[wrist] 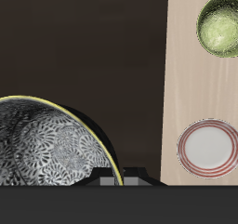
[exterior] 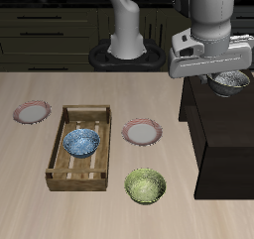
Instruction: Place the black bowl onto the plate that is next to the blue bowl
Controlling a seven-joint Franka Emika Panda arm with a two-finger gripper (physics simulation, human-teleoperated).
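My gripper [exterior: 224,76] is over the dark raised counter [exterior: 223,134], shut on the rim of the black bowl [exterior: 231,81], which hangs just below it. In the wrist view the black bowl [wrist: 46,149] fills the area close to my gripper [wrist: 112,179], showing its silvery speckled inside. The blue bowl [exterior: 81,142] sits inside a wooden tray [exterior: 60,169]. The plate [exterior: 142,133] with a pink-red rim lies on the table beside that tray, between the tray and the counter. It also shows in the wrist view [wrist: 207,147].
A second, alike plate [exterior: 32,111] lies on the tray's other side. A yellow-green bowl [exterior: 146,186] stands near the table's front edge and shows in the wrist view [wrist: 221,23]. The robot's base [exterior: 127,45] is at the back.
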